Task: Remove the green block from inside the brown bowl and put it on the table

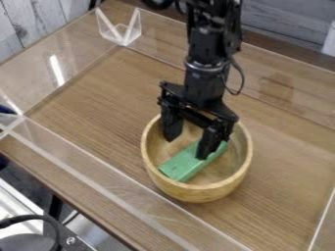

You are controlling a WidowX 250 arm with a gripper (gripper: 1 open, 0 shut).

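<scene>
Gripper [197, 143] fingers are standing spread apart, straddling the green block [187, 163] that is lying between and just below them inside the brown bowl [197, 181], so grasping, lifting and setting it on the table [105, 98] are all remaining.

Round light-tan wooden bowl [197, 169] had visible grain, thick walls and a smooth rim with a low satin sheen. Small bright green rectangular block [191, 165] looked plain and matt, no texture readable; material unclear, plastic or painted wood. Brown wood-grain worktop [92, 103] was flat with fine streaked grain and a mostly matt finish. Low clear acrylic walls [78, 167] were glossy and transparent, with bright white glints on the edges. Black end effector [197, 134] looked like hard dark plastic or metal, dull to semi-matt, fingers smooth; the arm above it was equally dark.
</scene>
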